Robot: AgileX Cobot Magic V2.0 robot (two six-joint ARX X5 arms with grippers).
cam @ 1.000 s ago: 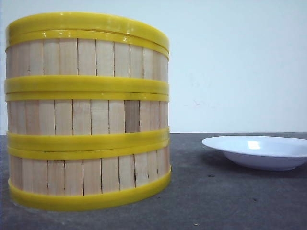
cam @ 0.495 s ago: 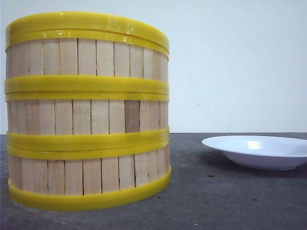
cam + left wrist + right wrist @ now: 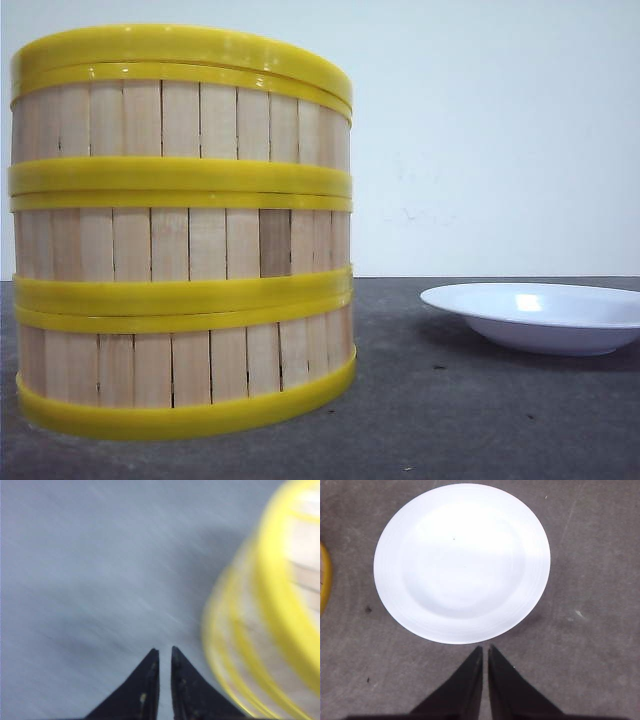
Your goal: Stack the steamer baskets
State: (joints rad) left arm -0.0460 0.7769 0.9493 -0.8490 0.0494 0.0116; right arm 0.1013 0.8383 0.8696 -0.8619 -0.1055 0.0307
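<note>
Three steamer baskets [image 3: 180,230] stand stacked in one column at the left of the front view, with pale slat walls and yellow rims. The stack shows blurred in the left wrist view as the steamer baskets [image 3: 270,630], off to one side of my left gripper [image 3: 164,650]. That gripper is shut with nothing between its fingers, above bare table. My right gripper [image 3: 484,647] is shut and empty too, just off the rim of the white plate [image 3: 462,562]. A sliver of a yellow basket rim [image 3: 324,577] shows at that view's edge. Neither gripper appears in the front view.
The white plate [image 3: 535,315] sits on the dark grey table [image 3: 450,420] to the right of the stack. A pale wall runs behind the table.
</note>
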